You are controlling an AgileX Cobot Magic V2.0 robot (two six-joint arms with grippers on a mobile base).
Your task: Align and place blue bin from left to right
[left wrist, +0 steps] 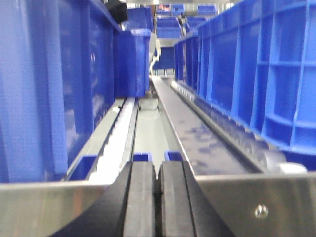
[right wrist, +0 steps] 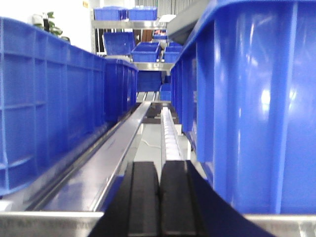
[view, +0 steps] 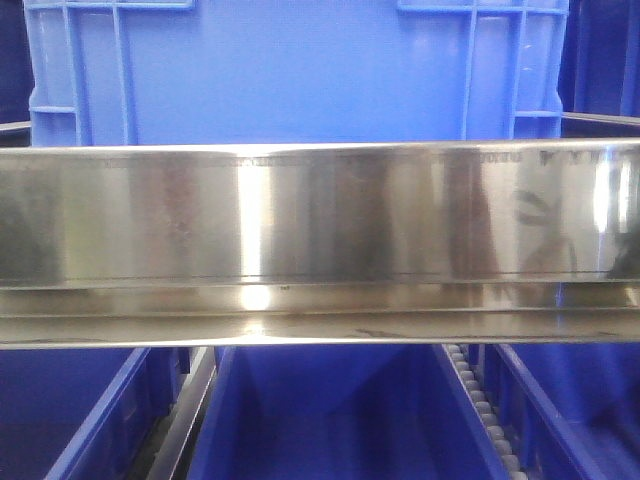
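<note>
Ahead of the left claw [left wrist: 157,197] a grey metal lane [left wrist: 197,138] stretched into the depth, with a track of white rollers [left wrist: 116,145] to the left of it, and a steel cross beam [left wrist: 276,202] lay just beside the claw on both sides. Ahead of the right claw [right wrist: 159,197] another roller track [right wrist: 170,133] led toward a far metal shelf [right wrist: 128,23] that carried small blue tubs [right wrist: 121,13]. Up and to the left of this claw stood a brightly lit white wall [right wrist: 69,19] with a green plant [right wrist: 47,20] before it.
</note>
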